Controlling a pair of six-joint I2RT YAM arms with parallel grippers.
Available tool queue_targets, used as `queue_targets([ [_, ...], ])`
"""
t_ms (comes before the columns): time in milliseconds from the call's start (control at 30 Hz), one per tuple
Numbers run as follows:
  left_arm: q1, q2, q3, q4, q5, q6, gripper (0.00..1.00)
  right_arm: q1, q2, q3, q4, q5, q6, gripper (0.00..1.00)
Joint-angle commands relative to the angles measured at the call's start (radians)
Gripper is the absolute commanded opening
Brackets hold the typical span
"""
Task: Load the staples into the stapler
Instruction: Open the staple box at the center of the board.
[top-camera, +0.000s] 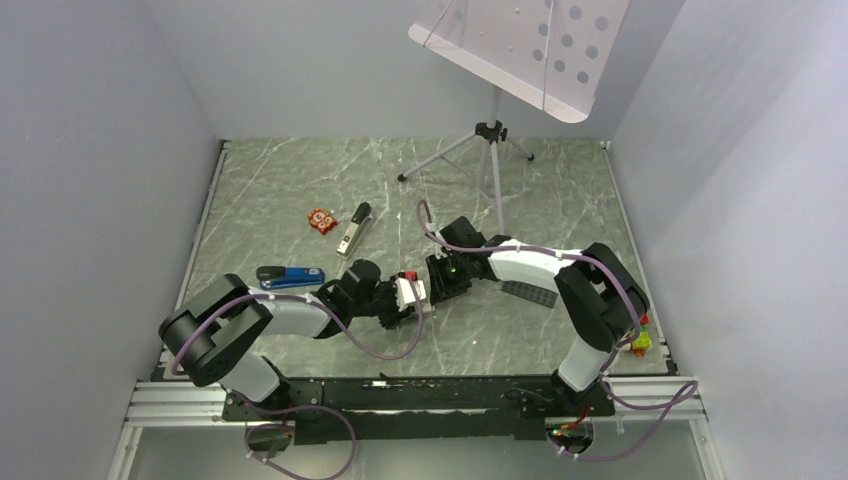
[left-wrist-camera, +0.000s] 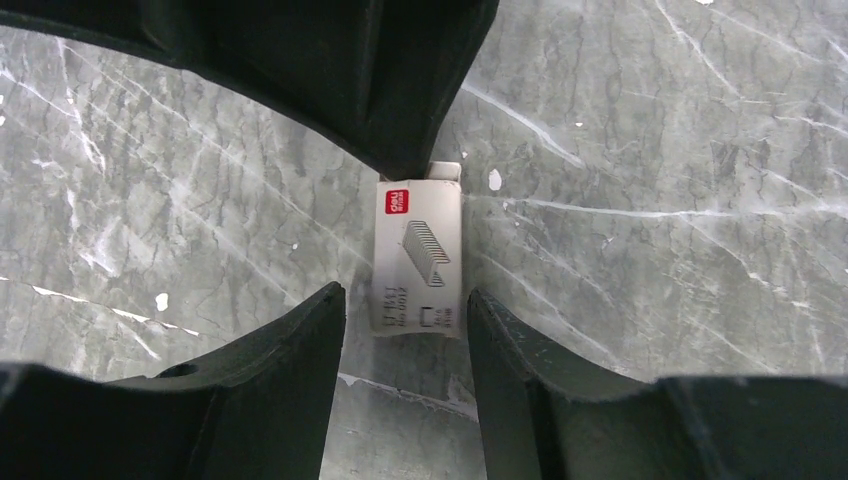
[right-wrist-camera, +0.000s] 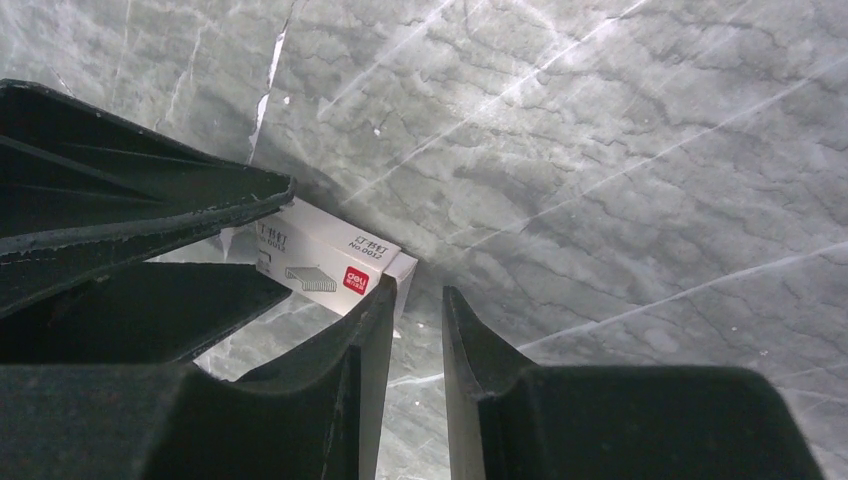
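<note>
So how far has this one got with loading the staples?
Nothing looks done: the blue stapler and black stapler lie away from both hands, and no loose staples show. In hand: the box sits between the fingers of the left hand, grip unclear, while the right hand, slightly open and empty, touches its end. Left: get staples out, open a stapler, load it.

**Colour key.** A white staple box (left-wrist-camera: 420, 258), marked with a red label and a grey staple drawing, is shown. The table (top-camera: 560, 190) is veined white on grey-green. Left of the box, a blue stapler (top-camera: 290, 276) is seen.
</note>
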Motion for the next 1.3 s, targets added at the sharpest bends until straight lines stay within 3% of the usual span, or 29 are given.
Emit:
queue_targets([
  [0, -0.008, -0.008, 0.009, 0.036, -0.004, -0.017, 0.53, 0.017, 0.005, 0.043, -0.024, 0.028, -0.012, 0.29],
  [400, -0.027, 0.023, 0.016, 0.016, -0.010, -0.048, 0.51, 0.033, 0.011, 0.050, -0.031, 0.057, -0.026, 0.27],
  [433, -0.029, 0.025, 0.017, 0.014, -0.013, -0.050, 0.50, 0.034, -0.097, 0.051, -0.031, 0.057, -0.026, 0.27],
  [500, -0.031, 0.028, 0.017, 0.013, -0.017, -0.056, 0.48, 0.037, 0.009, 0.052, -0.033, 0.059, -0.029, 0.26],
  [800, -0.033, 0.031, 0.021, 0.009, -0.026, -0.079, 0.39, 0.046, 0.002, 0.051, -0.033, 0.070, -0.041, 0.25],
  [1267, -0.036, 0.023, -0.004, 0.017, -0.059, -0.111, 0.33, 0.047, 0.001, 0.055, -0.036, 0.109, -0.049, 0.13],
])
